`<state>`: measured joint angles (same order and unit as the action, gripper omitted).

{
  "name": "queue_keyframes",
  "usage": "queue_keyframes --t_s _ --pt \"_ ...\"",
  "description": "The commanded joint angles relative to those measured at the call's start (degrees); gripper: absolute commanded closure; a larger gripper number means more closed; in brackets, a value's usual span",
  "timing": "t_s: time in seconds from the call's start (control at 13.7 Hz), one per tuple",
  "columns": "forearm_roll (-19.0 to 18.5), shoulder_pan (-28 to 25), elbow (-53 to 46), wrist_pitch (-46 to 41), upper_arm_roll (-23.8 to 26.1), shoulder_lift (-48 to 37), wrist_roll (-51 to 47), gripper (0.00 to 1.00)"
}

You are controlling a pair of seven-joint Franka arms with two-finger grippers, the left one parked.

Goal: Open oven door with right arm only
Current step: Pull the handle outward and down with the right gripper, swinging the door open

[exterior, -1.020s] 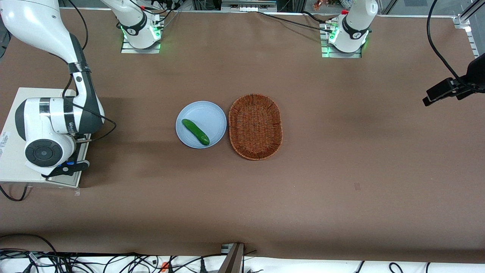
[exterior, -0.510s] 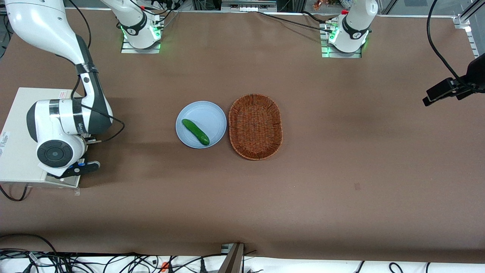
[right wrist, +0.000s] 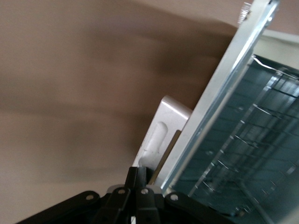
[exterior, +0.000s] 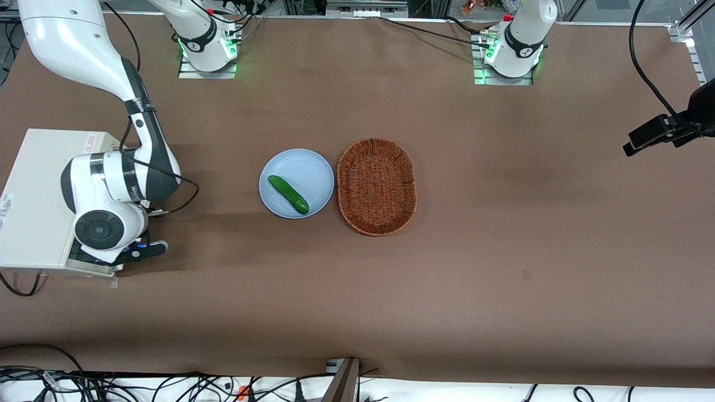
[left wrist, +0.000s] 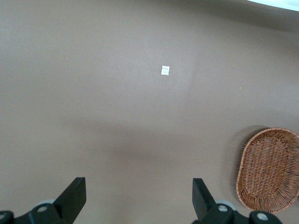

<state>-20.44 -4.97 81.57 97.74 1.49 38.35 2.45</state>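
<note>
The cream-white toaster oven [exterior: 39, 184] stands at the working arm's end of the table. The right arm [exterior: 120, 178] reaches down in front of it and hides most of the oven door there. In the right wrist view the oven door [right wrist: 219, 93] stands partly open and tilted, its silver frame edge-on and its dark glass window [right wrist: 247, 149] showing a wire rack. The silvery bar handle [right wrist: 161, 133] sticks out from the door. My gripper [right wrist: 141, 173] is shut, fingertips pressed together right at the handle's lower end, touching it. It also shows in the front view [exterior: 137, 251].
A pale blue plate [exterior: 315, 167] with a green cucumber [exterior: 287, 194] sits mid-table. A brown wicker basket [exterior: 377, 186] lies beside it toward the parked arm's end and also shows in the left wrist view [left wrist: 268, 170]. Brown table cover lies all around.
The right arm's wrist and gripper have moved away from the oven body toward the plate, uncovering more of the oven's top. Plate, cucumber and basket have not moved.
</note>
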Motion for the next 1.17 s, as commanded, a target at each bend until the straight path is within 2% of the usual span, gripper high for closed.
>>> queue_keyframes --t_s 0.0,0.36,0.66,0.95,1.09 --pt "-4.3 2.4 -0.6 8.7 -2.6 6.2 1.0 1.0" --pt "-4.3 2.9 -0.6 11.1 -2.6 8.0 1.0 1.0" --pt "-1.9 3.6 -0.6 11.7 -2.6 8.5 0.9 1.0" --pt "5.8 4.3 -0.6 11.8 -2.6 8.7 0.9 1.0" --pt "10.8 5.1 -0.6 11.8 -2.6 8.8 -0.4 1.0"
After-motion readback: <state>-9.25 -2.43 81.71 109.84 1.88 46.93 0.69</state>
